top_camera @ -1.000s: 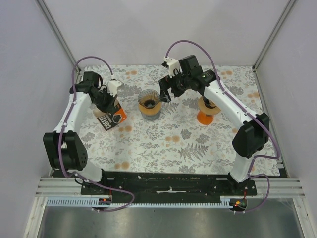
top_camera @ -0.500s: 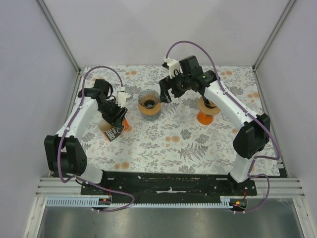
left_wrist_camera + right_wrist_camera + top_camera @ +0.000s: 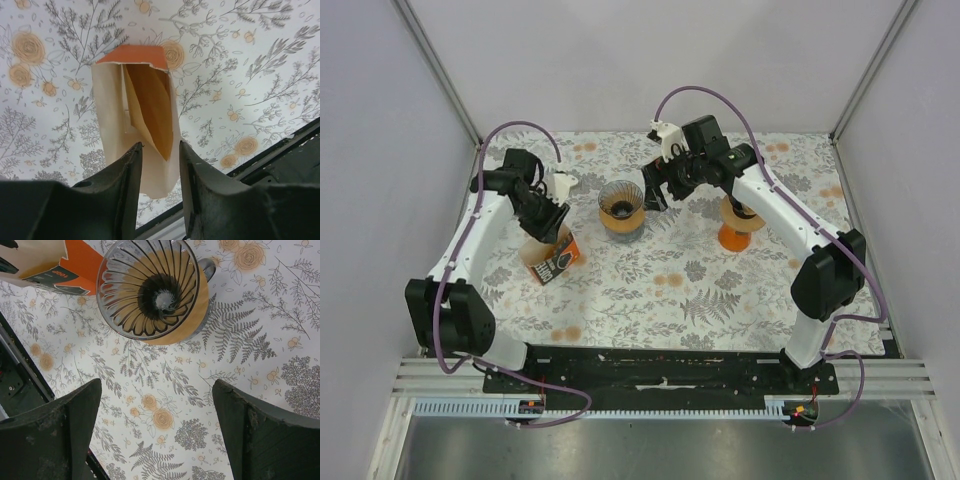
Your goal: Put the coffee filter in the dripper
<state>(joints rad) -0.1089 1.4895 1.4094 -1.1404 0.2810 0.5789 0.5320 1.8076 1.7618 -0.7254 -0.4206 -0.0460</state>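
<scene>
Left claw (image 3: 160, 147) drew back over the filter box (image 3: 107, 100), grip unclear to me, right claw (image 3: 156, 385) spread; I wanted one filter (image 3: 150, 100) pinched.

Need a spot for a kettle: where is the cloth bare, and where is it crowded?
Bare: the near half of the cloth, between the dripper and the arm bases. Crowded: the far half, with the left pincer on the pack, the open right pincer beside the dripper, and the orange stand.
</scene>
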